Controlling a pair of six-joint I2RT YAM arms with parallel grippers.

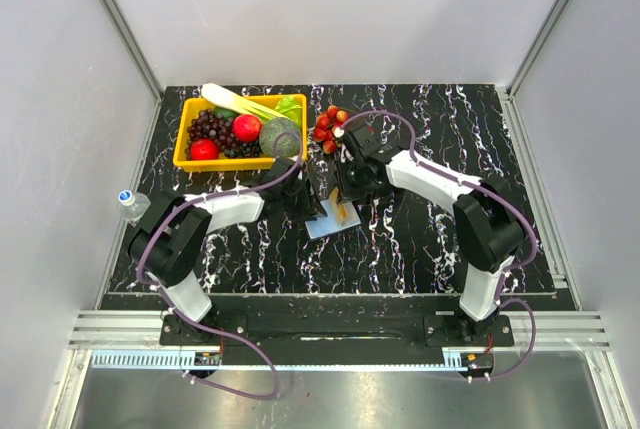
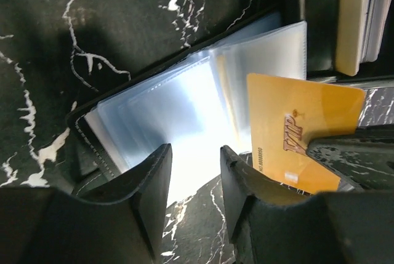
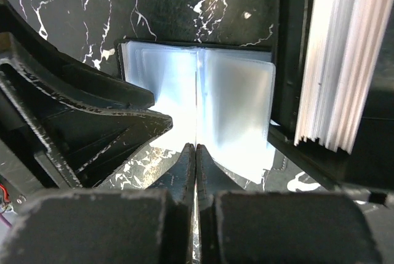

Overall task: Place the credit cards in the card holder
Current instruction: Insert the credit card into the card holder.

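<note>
While the black-marbled counter (image 1: 420, 249) carries the card holder (image 3: 237, 92) lying open at its middle, the left fingers (image 2: 154, 175) hang half-spread over its near edge. Right fingers (image 3: 184, 168) are pinched tight on a gold credit card (image 2: 295, 122), poised over the clear sleeves.

Bright overhead light; strong glare on card holder (image 3: 203, 101); foreground soft.

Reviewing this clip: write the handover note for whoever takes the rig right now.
Left gripper: open, fingertips at the open card holder's edge.
Right gripper: shut on one gold credit card, held at the holder's clear sleeves.
Other cards: stacked in the black tray beside it.
Done: holder open, one card picked up; no card visibly sleeved.
To do: insert this card, then the rest.
</note>
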